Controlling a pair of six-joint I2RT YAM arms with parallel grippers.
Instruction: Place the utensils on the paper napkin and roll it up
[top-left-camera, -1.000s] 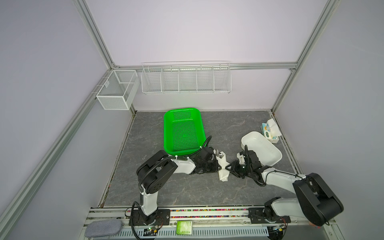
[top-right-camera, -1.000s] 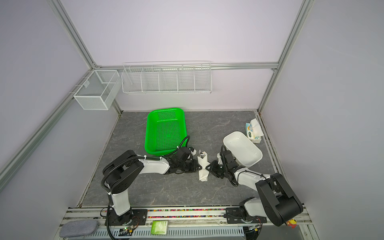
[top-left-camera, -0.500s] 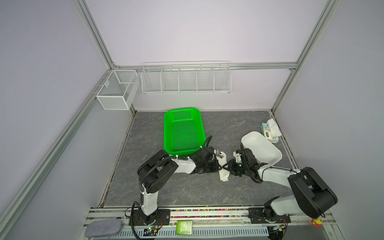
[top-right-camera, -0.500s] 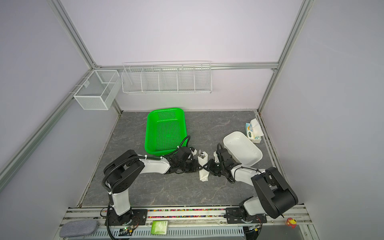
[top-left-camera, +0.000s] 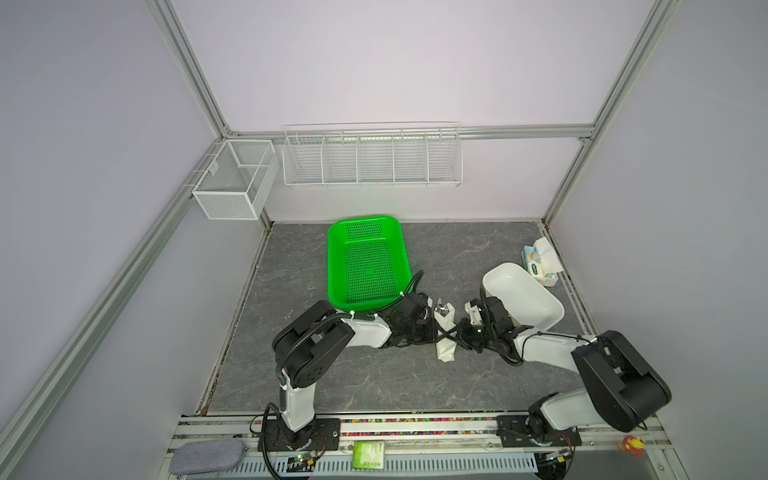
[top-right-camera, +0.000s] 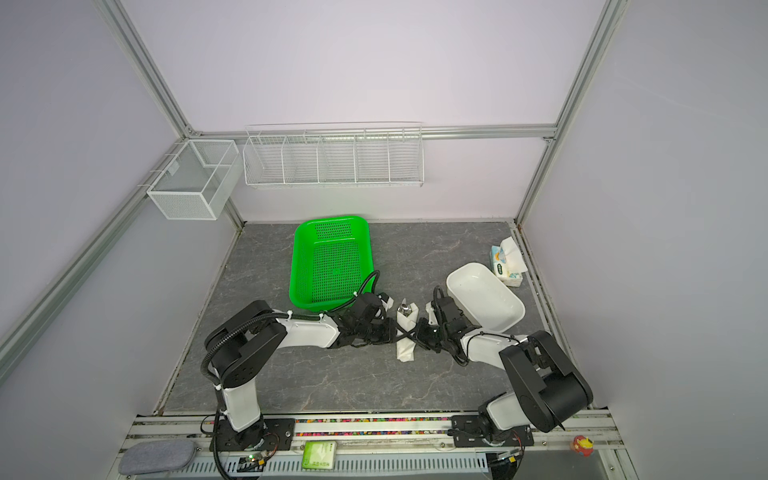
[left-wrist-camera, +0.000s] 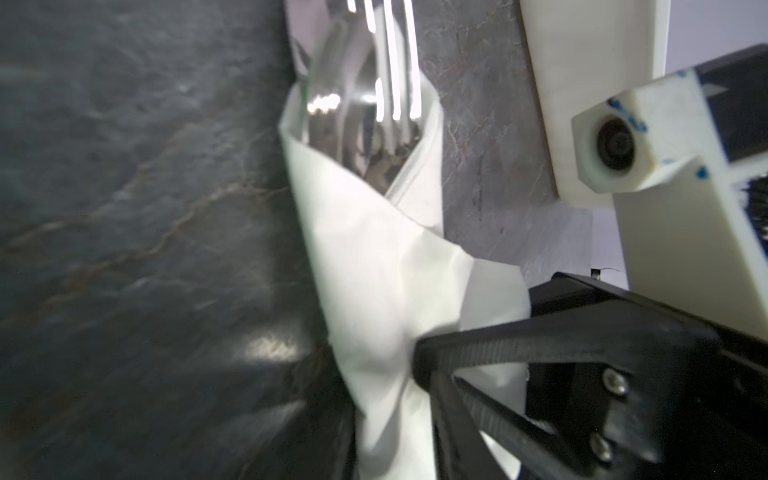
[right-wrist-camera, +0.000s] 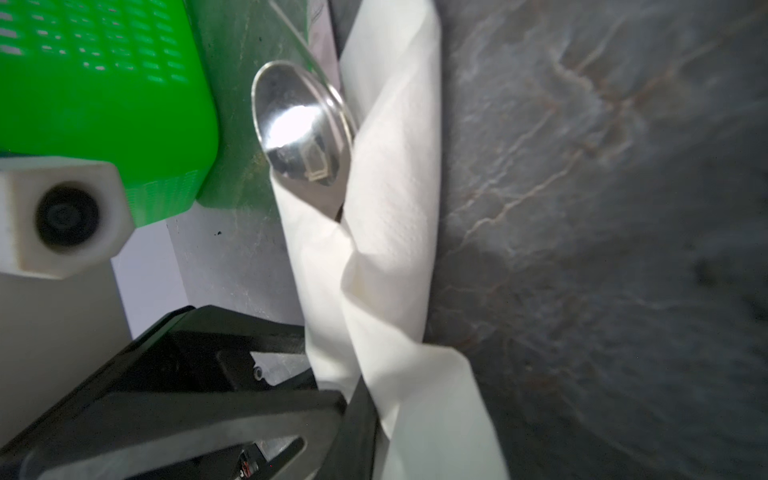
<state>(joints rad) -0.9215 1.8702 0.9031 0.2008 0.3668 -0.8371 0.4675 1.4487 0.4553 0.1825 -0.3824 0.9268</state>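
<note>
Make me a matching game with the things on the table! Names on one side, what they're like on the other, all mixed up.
1. green basket
2. white dish
3. paper napkin
4. tissue pack

A. rolled round the utensils
B. farthest right, tissue poking out
C. empty, smooth inside
D. empty, full of little holes

Pairs: 1-D, 2-C, 3-A, 4-B

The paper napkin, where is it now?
In both top views the napkin lies rolled around the utensils, front-right of the green basket, left of the white dish.
</note>
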